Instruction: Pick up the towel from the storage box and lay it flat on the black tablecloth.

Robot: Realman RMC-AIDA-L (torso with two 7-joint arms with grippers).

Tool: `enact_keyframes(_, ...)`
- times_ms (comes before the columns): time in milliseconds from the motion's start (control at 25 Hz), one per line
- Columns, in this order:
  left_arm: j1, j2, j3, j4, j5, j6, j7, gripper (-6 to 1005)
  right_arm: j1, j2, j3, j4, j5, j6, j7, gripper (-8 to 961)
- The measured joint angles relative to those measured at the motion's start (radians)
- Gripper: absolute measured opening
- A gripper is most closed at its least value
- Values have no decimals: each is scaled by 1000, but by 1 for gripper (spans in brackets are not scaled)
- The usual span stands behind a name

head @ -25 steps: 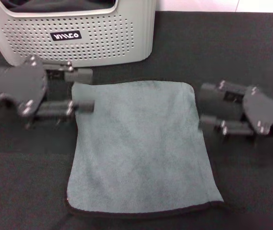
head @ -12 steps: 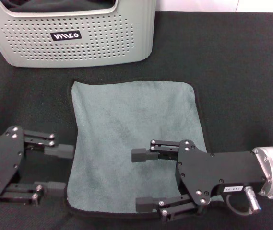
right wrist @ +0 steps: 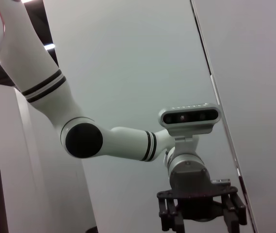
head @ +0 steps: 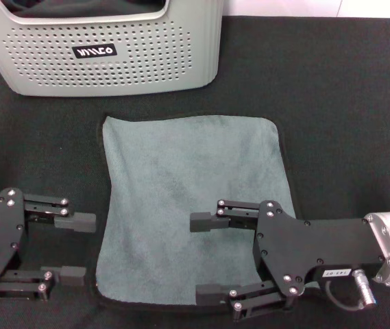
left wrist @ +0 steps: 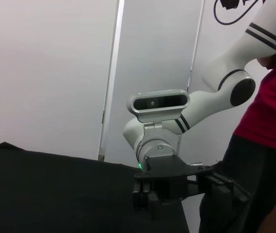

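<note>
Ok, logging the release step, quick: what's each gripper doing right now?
Left gripper: open, holding nothing, beside the towel near its left edge.
Right gripper: open, holding nothing, over the towel's near right part.

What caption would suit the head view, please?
Towel flat on the black tablecloth before the storage box, open left gripper and right gripper alongside.

Both grippers sit near the front, jaws spread wide and facing each other: left gripper (head: 75, 248) at left, right gripper (head: 205, 258) right of centre.
</note>
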Motion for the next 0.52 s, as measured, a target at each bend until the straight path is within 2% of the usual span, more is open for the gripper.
enact_keyframes(520, -6, -1, 1, -12, -14, -1, -10, 573, 2, -2, 5, -2, 0, 0, -1, 815)
